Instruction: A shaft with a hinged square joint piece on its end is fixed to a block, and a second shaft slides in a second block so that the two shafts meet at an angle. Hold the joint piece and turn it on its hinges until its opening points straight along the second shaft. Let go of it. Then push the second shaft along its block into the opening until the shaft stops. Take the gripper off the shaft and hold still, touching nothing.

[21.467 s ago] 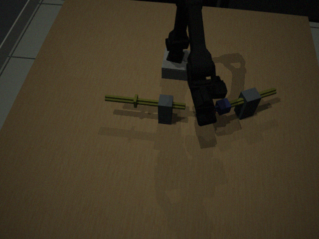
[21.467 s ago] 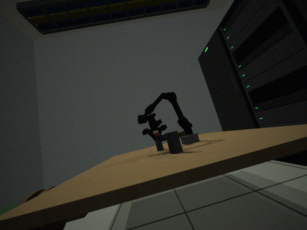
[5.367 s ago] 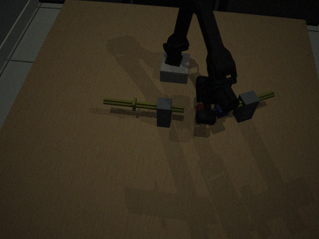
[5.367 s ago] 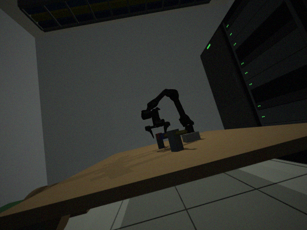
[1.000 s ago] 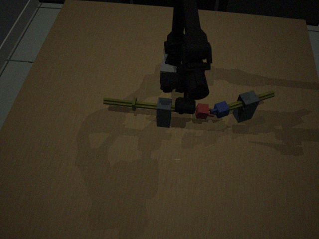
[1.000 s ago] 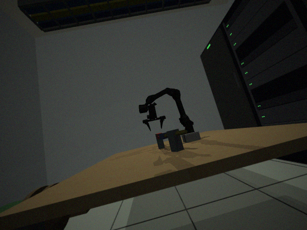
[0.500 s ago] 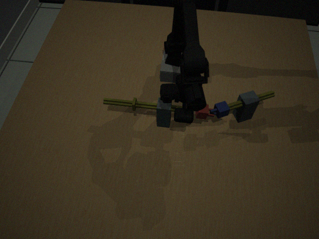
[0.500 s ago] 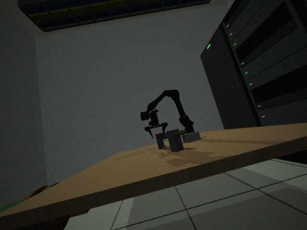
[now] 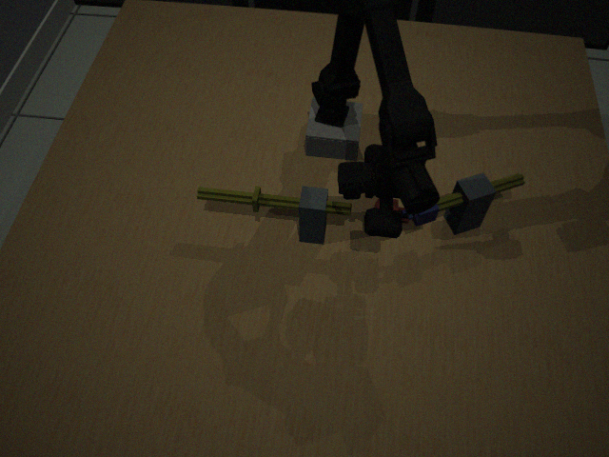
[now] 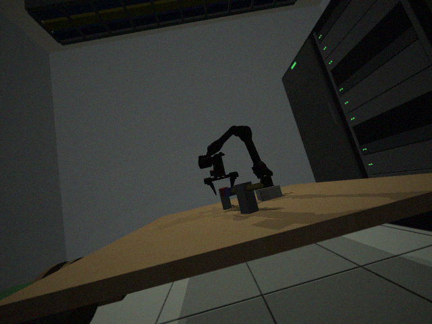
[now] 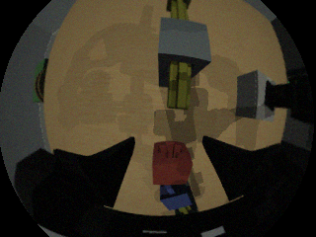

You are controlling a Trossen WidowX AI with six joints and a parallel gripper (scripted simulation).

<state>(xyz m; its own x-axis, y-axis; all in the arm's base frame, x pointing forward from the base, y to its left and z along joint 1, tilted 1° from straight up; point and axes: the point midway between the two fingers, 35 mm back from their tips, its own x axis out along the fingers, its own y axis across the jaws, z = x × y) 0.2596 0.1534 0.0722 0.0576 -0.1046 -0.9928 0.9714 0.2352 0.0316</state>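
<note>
The red joint piece (image 9: pixel 380 203) (image 10: pixel 223 191) (image 11: pixel 172 170) is hinged to the blue piece (image 9: pixel 425 214) (image 11: pixel 177 200) on the end of the first yellow shaft (image 9: pixel 507 183), held by a grey block (image 9: pixel 470 204) (image 10: pixel 247 199). The second yellow shaft (image 9: pixel 283 201) (image 11: pixel 179 91) runs through another grey block (image 9: pixel 312 216) (image 10: pixel 225 202) (image 11: pixel 184 39), its collar (image 9: pixel 256 199) beyond. A gap parts its near end from the red piece. My gripper (image 10: pixel 223 191) (image 11: pixel 169 140) is open and empty, its fingers on either side of the red piece and above it. The opening's exact direction is unclear.
The arm's pale base box (image 9: pixel 331 145) (image 10: pixel 268 193) (image 11: pixel 249 96) stands on the wooden table (image 9: pixel 147 344) (image 10: pixel 156 251) behind the shafts. The arm hides part of the joint in the top view. Shadows fall across the table.
</note>
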